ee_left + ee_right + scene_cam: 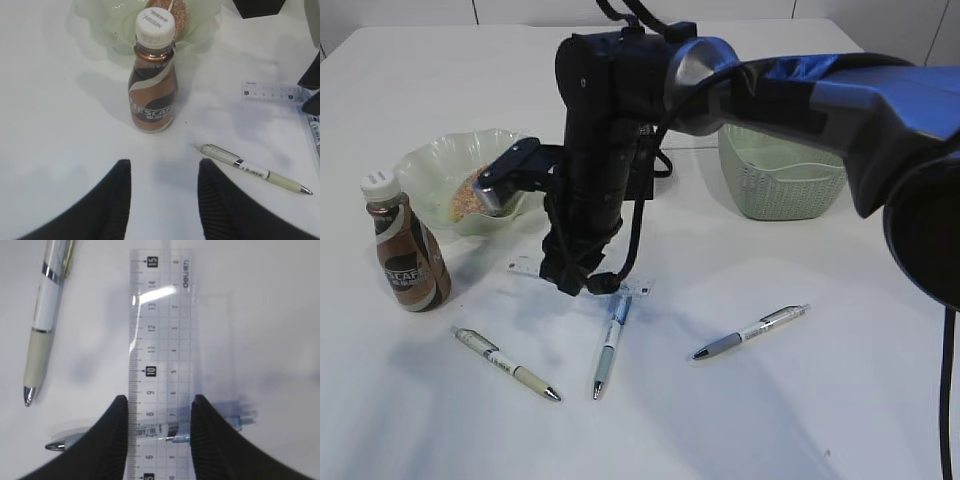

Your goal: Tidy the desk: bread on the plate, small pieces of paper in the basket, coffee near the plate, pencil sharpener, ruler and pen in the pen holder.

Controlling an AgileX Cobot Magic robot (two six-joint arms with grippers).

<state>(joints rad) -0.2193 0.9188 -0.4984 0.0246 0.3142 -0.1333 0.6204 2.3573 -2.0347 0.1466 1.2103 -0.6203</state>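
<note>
My right gripper (157, 400) (575, 283) is shut on the clear ruler (160, 335) (525, 268), its jaws pressing both long edges. A blue pen (235, 417) (610, 345) lies crosswise under the ruler. A white pen (42, 330) (505, 363) lies to the left and a grey pen (750, 332) to the right. The bread (470, 195) rests in the pale green plate (430, 165), with the coffee bottle (152, 85) (408, 255) upright beside it. My left gripper (164, 162) is open and empty, short of the bottle. The pencil sharpener and paper pieces are out of view.
A pale green basket (780, 180) stands at the back right. A black box (257, 6) sits beyond the ruler, mostly hidden behind the right arm in the exterior view. The right arm reaches across the middle of the table.
</note>
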